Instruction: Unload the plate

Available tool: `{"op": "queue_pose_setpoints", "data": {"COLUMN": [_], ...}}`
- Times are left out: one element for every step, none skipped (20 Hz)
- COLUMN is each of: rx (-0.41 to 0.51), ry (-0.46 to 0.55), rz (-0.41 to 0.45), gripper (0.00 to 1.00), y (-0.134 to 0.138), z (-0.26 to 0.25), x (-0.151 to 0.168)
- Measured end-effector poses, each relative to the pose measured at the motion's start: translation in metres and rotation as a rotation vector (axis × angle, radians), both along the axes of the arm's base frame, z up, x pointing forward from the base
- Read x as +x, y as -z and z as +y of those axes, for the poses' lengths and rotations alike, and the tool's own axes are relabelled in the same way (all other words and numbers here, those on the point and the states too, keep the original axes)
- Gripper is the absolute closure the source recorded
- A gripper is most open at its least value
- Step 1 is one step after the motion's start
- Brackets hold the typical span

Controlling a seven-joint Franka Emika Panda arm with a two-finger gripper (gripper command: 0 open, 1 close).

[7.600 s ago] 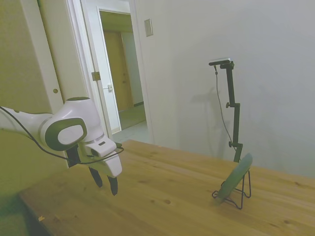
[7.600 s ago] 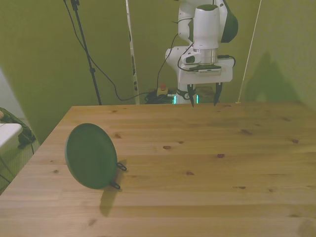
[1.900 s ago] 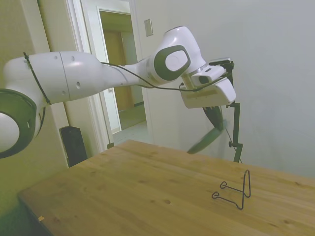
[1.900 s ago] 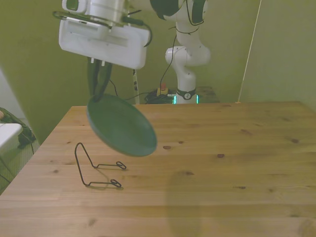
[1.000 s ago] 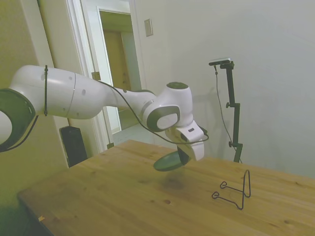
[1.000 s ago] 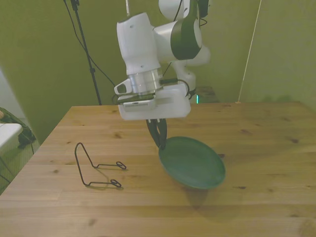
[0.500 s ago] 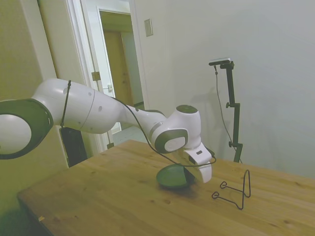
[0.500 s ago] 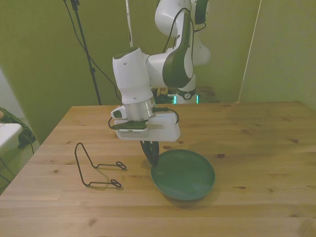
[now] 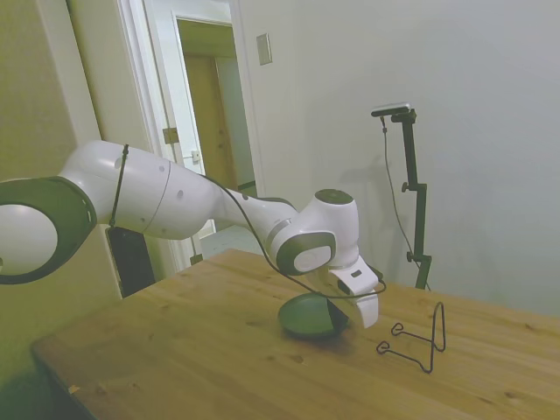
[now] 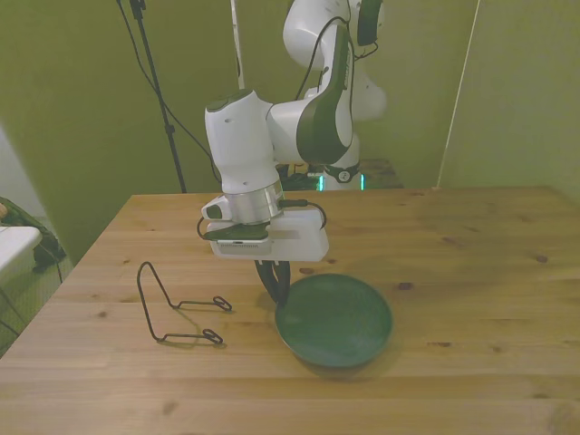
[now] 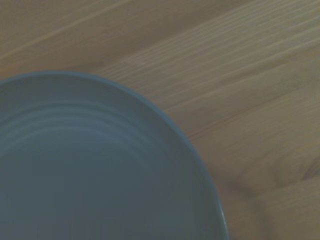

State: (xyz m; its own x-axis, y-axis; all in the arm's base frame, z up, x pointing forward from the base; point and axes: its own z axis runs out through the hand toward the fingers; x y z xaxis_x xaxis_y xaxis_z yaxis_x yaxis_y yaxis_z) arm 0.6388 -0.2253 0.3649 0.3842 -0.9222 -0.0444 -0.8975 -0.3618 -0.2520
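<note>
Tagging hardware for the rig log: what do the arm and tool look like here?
White glossy Franka arm with rounded links and dark grey-green joint caps. A thin black cable runs along it to the wrist. The tool has a boxy white body and two slim dark fingers. Green lights glow at the base.

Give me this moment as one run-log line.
step: set-down | plate: on table, face up | gripper: shut on plate rim | wire stand: empty

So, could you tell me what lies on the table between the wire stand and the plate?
Nothing: in the front view only bare wood separates the wire stand from the plate.
</note>
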Motion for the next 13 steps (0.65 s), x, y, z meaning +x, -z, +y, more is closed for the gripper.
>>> {"op": "queue_pose_setpoints", "data": {"rx": [-0.001,-0.002,-0.003,-0.004,-0.004,-0.005,-0.002,0.002,0.007,0.012,0.016,0.019,0.021], "ry": [0.000,0.000,0.000,-0.001,-0.003,-0.005,-0.010,-0.016,-0.022,-0.028,-0.034,-0.039,-0.043], "rz": [-0.002,-0.005,-0.012,-0.021,-0.033,-0.048,-0.061,-0.073,-0.082,-0.090,-0.098,-0.109,-0.119], "gripper": [0.00,0.00,0.00,0.00,0.00,0.00,0.00,0.00,0.00,0.00,0.00,0.00,0.00], "y": [-0.001,-0.004,-0.010,-0.018,-0.031,-0.045,-0.063,-0.082,-0.100,-0.117,-0.133,-0.149,-0.163], "z": [0.000,-0.001,-0.001,-0.001,0.000,0.000,0.002,0.005,0.007,0.009,0.012,0.013,0.015], "x": [0.000,0.000,-0.001,-0.002,-0.003,-0.006,-0.010,-0.015,-0.020,-0.026,-0.033,-0.039,-0.046]}}
